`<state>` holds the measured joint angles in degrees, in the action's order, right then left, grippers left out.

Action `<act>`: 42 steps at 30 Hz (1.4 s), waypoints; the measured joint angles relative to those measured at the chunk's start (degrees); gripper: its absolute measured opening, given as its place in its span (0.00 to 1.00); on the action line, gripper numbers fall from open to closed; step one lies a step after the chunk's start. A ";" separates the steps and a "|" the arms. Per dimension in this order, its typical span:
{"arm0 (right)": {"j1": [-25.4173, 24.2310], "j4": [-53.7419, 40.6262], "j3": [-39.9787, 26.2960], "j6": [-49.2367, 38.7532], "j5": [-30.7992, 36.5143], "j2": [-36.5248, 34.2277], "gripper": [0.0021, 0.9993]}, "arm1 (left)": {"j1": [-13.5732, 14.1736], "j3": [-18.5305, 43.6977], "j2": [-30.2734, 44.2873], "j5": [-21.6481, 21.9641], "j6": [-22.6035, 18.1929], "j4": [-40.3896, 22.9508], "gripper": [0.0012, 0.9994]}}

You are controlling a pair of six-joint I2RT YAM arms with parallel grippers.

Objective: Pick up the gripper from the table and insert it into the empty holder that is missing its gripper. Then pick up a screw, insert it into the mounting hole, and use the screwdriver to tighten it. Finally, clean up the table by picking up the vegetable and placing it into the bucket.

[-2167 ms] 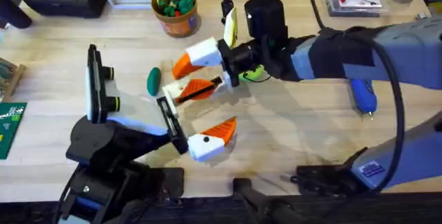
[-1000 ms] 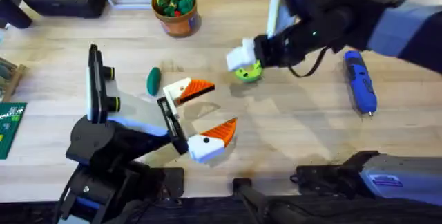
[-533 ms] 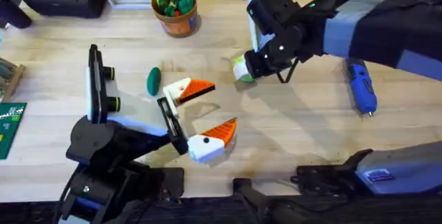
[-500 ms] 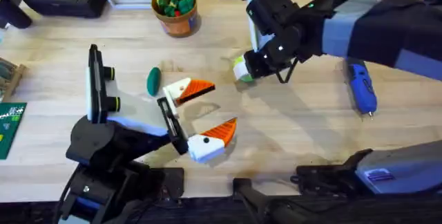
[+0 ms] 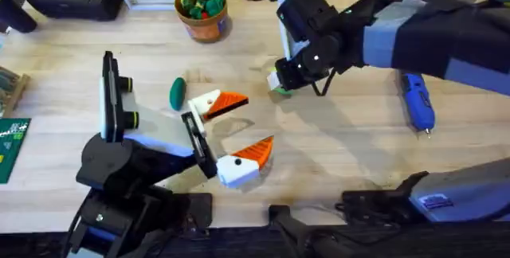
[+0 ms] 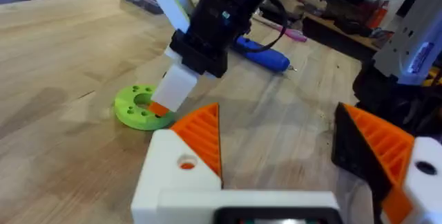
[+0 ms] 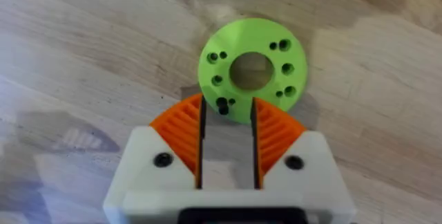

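Overhead view: nearest to the arms' bases, the left fingers point(image 5: 249, 153) are sitting wide open over the surface point(image 5: 343, 158) and are holding nothing. One of them is the white holder point(image 5: 205, 103), and the orange wedge point(image 5: 233, 101) is now sitting in it, pointing away from the arm. So the first job is looking done, though I cannot see if the wedge is pushed all the way in.

Just beside the holder, the little dark green vegetable point(image 5: 177, 92) is lying on the surface. It is not yet in the bucket.

A bit farther out, the right fingers point(image 7: 181, 124) are hanging low over the edge of the lime-green disc point(image 7: 271, 92). They are open just a little, with a narrow gap. A tiny dark thing, I think a screw point(image 7: 222, 104), is sitting in the disc right at the gap. They are not gripping it yet, so the screw job is only starting.

Off to the right side, the blue screwdriver point(image 5: 416, 103) is lying alone, with the right arm reaching over its back end.

Farthest away, the bucket point(image 5: 202, 21) is standing upright, waiting for the vegetable.
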<state>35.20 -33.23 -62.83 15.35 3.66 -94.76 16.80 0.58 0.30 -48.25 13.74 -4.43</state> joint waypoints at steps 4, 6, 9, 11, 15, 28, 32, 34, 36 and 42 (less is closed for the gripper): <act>0.34 0.04 0.00 -0.02 0.00 -1.36 0.27 | 0.00 0.01 0.01 0.00 0.00 0.00 0.99; 0.70 0.04 -0.07 -0.19 0.37 -1.72 0.26 | 0.00 0.02 0.02 0.00 0.00 0.00 0.99; 0.92 0.07 -0.13 -0.24 0.85 -1.74 0.20 | 0.00 0.00 0.00 0.00 0.00 0.00 0.99; 0.92 0.09 -0.13 -0.24 1.04 -1.74 0.16 | 0.00 0.01 0.01 0.00 0.00 0.00 0.99; 1.00 0.19 -0.13 -0.39 1.04 -1.74 0.04 | 0.00 0.00 0.00 0.00 0.00 0.00 0.99; 0.88 -2.06 -0.96 -0.44 1.03 -1.70 0.01 | 0.00 0.02 0.00 0.00 0.00 -0.02 0.99; 0.06 -7.18 -3.33 -0.46 1.03 -1.07 0.01 | 0.00 0.02 0.02 0.00 0.00 0.00 0.99; -0.28 -9.91 -5.07 -0.65 1.03 -0.32 0.01 | 0.00 0.00 0.00 0.02 -0.03 -0.01 0.99; -0.52 -12.78 -7.43 -1.00 1.03 0.48 0.01 | 0.00 0.00 0.00 0.02 -0.31 -0.02 0.99; -0.48 -23.14 -16.86 -2.20 1.01 1.70 0.01 | 0.00 0.02 0.00 0.02 -2.85 -0.02 0.99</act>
<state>34.72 -56.37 -79.69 13.16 4.67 -93.06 16.80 0.60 0.30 -48.23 10.89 -4.45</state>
